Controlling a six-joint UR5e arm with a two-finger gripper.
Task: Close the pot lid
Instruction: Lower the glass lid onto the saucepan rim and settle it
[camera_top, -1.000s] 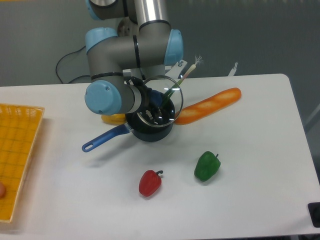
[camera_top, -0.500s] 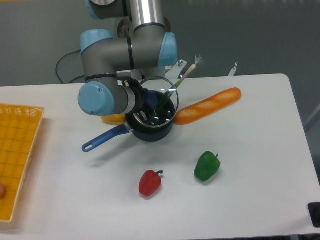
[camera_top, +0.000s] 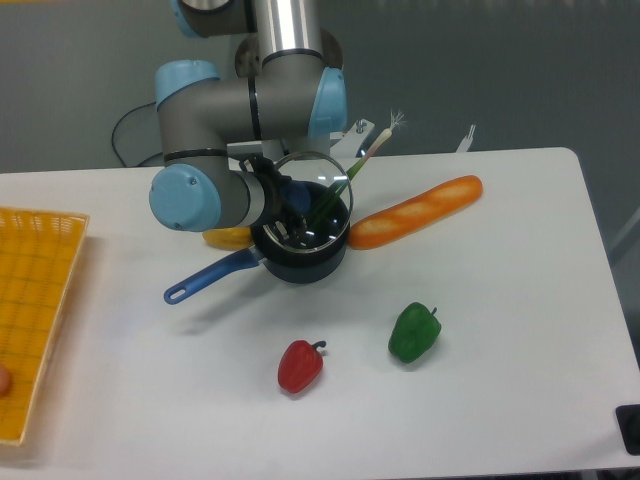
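The dark navy pot (camera_top: 300, 262) stands at the table's middle, its long blue handle (camera_top: 208, 279) pointing front-left. The clear glass lid (camera_top: 312, 205) hangs tilted over the pot's mouth, its lower edge close to the rim and its metal rim catching the light. My gripper (camera_top: 285, 200) comes in from the left and holds the lid at its centre, where the blue knob is mostly hidden by the fingers. Whether the lid touches the pot I cannot tell.
A baguette (camera_top: 415, 212) lies just right of the pot, a green onion (camera_top: 365, 158) sticks out of the pot, a yellow item (camera_top: 228, 238) under my arm. In front lie a red pepper (camera_top: 300, 366) and a green pepper (camera_top: 414, 332). A yellow basket (camera_top: 35, 300) sits at the left edge.
My arm has shifted slightly left and lower, carrying the lid with it so that it sits more squarely over the pot. Nothing else has moved.
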